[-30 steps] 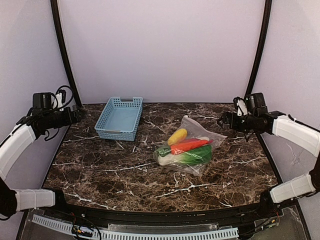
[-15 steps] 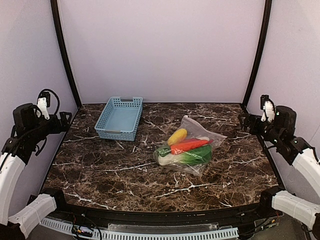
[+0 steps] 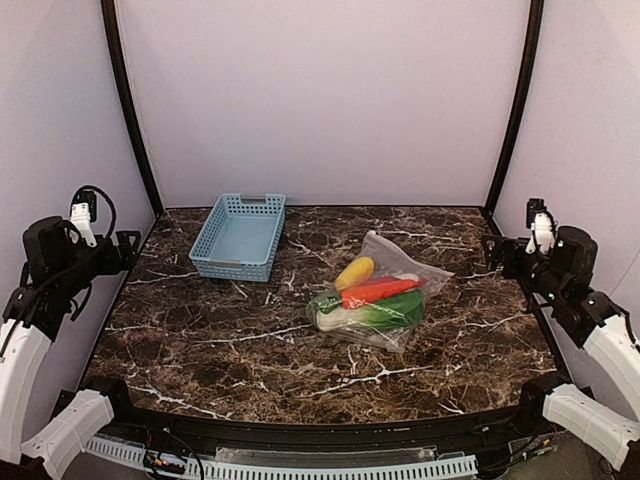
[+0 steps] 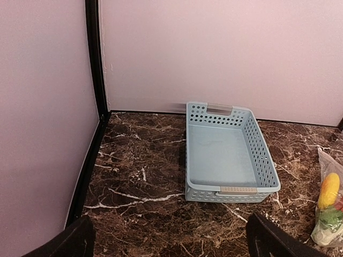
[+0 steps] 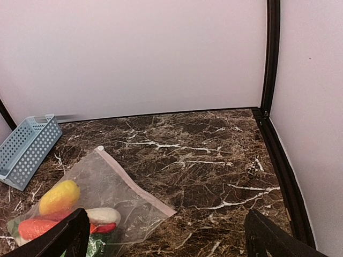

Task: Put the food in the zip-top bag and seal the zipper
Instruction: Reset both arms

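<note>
Now: zip-top bag (image 3: 398, 262) lies on bench (image 3: 200, 340), right of basket (image 3: 232, 268) and apart from it. Food (image 3: 372, 300) inside; zipper (image 5: 136, 184) along the edge away from basket. Left pincer (image 3: 128, 250) spread, left of basket. Right pincer (image 3: 492, 252) spread, well right of it.
</note>
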You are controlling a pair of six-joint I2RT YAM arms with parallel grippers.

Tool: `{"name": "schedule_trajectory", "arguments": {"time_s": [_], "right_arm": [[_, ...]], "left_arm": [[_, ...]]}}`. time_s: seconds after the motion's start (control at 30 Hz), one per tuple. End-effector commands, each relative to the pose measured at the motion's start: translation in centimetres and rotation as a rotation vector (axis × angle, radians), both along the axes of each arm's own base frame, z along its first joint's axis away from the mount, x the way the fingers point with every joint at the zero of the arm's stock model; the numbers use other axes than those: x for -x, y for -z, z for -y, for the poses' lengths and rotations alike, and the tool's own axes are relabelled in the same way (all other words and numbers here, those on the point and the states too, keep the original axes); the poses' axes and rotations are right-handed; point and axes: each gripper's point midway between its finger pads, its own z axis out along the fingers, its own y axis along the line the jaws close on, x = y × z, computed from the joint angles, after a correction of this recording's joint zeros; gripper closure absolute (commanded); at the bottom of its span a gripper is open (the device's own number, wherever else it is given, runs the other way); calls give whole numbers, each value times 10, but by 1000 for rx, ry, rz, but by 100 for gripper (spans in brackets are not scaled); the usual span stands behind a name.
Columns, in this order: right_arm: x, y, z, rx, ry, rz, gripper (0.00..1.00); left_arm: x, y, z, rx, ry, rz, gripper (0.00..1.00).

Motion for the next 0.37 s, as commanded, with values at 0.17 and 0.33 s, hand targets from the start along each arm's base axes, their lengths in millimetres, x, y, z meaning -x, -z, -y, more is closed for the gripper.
{"name": "schedule_trajectory", "arguments": {"time_s": [0.17,0.33], "right_arm": [[-1,-10,2,0,7,49,1],[1,-14,4,5,18,64,1]], "left_arm": [[6,3,-7,-25,-32,8,1],[7,3,-8,-28,-42,7,1]]}}
